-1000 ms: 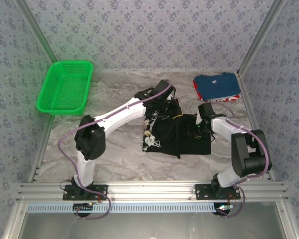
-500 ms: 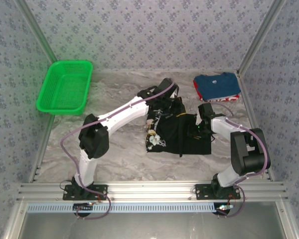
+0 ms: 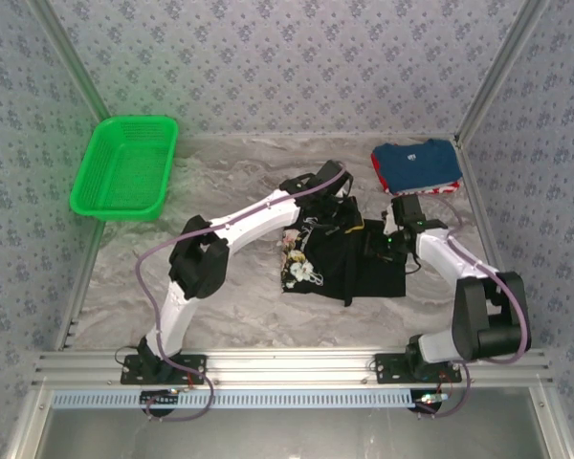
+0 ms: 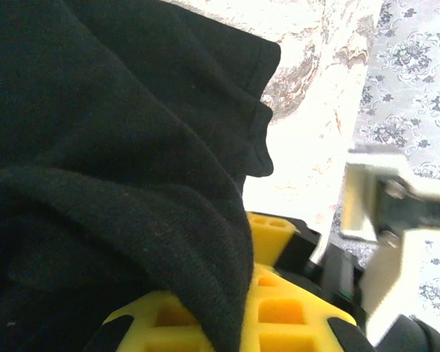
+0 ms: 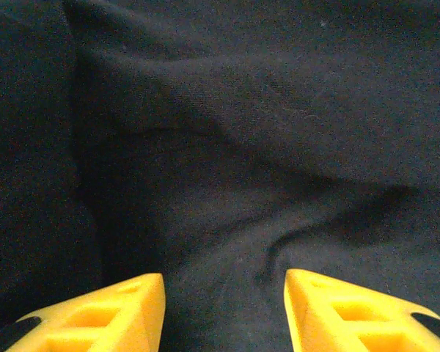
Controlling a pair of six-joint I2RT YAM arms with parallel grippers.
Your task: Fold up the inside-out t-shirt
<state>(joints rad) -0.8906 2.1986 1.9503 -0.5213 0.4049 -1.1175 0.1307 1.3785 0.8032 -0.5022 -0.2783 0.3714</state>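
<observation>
The large plain black fabric t-shirt [image 3: 349, 263] lies bunched in the middle of the pale marble-patterned worktop [image 3: 220, 163], between the two arms, with a small multicoloured print patch [image 3: 299, 273] showing at its left edge. The left pincer [image 3: 337, 203] sits at the shirt's far edge. In the left wrist view its yellow fingers [image 4: 293, 308] are closed tight on a thick fold of the black cloth [image 4: 132, 147], which drapes down over and between them, while a hemmed edge of the shirt hangs free above the worktop [image 4: 315, 110]. The right pincer [image 3: 390, 247] is over the shirt's right part, pointing down at it. In the right wrist view its two yellow fingertips [image 5: 352, 315] stand a moderate gap apart with nothing pinched between them, and wrinkled black fabric [image 5: 264, 147] lies just beyond. Whether the tips touch the cloth cannot be told. A bright green plastic basket [image 3: 134, 121] stands at the far left of the worktop, well apart from the shirt. A folded blue shirt with red trim [image 3: 416, 164] lies at the far right corner, near the right pincer but apart from the black shirt.
</observation>
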